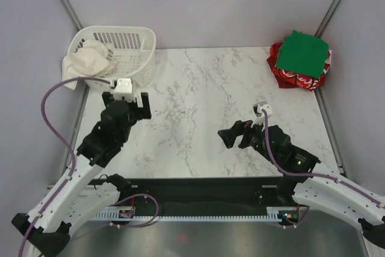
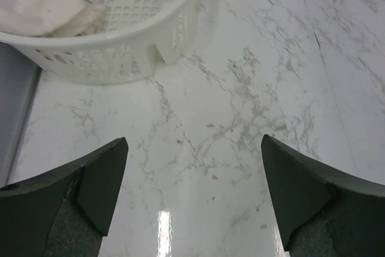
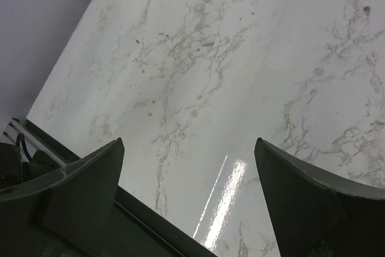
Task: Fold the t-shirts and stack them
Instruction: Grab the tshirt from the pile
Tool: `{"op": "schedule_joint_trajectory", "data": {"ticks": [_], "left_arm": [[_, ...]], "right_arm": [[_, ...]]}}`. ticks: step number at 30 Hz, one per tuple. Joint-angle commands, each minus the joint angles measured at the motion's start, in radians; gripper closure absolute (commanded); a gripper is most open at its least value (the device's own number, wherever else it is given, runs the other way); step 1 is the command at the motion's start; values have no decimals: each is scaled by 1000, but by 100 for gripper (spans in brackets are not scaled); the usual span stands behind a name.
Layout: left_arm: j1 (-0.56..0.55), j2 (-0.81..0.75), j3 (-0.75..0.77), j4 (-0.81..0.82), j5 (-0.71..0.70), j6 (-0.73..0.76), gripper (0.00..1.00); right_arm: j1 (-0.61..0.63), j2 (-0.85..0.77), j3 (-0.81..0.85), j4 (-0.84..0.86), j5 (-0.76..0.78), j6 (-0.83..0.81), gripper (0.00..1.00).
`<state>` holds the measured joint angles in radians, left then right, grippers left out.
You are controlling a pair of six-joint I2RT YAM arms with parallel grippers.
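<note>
Left gripper (image 1: 126, 97), wide open and empty beside the basket (image 1: 135, 37) at the surface's (image 1: 198, 100) far-left corner, should reach over the rim and pinch the cream tee (image 1: 87, 58) high on its bunch, while the right gripper (image 1: 236, 132), equally open and empty, hovers toward the near edge, well apart from the green tee (image 1: 305, 52) stacked on the red tee (image 1: 292, 77) in the far-right corner.

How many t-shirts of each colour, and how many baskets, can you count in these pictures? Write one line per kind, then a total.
cream t-shirt: 1
green t-shirt: 1
red t-shirt: 1
white basket: 1
Total: 4
</note>
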<state>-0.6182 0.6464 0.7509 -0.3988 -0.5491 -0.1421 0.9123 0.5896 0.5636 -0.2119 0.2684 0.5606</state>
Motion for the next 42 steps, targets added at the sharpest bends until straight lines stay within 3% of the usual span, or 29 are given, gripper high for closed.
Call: {"op": "schedule_joint_trajectory", "data": {"ticks": [1,5,8,10,14,20,24,29,38,42], "left_arm": [[134,184,243,-1,24,38,0],[500,381,448,-23,231,-26,0],[665,530,568,-46,290,-83,0],[707,633,633,-52,233,-85,0],[843,785,741,-55,275,-122,1],[935,969,877,-55,296,-157,1],[1044,1039,898,-49,422,-266,5],[1124,1128,930,-9,528,-266,11],[1129,1274,1034,35,532,-241,14],[1127,1315,1064,51,538,-238,20]], "right_arm": [[0,96,-20,49,-37,68,2],[0,252,-77,159,-250,73,2],[0,305,-169,328,-293,74,2],[0,326,-203,399,-282,68,2],[0,386,-188,411,-311,59,2],[2,504,-159,416,-327,59,2],[0,544,-143,416,-344,55,2],[0,541,-151,427,-344,56,2],[-1,575,-140,434,-357,53,2],[-4,590,-133,436,-362,53,2]]}}
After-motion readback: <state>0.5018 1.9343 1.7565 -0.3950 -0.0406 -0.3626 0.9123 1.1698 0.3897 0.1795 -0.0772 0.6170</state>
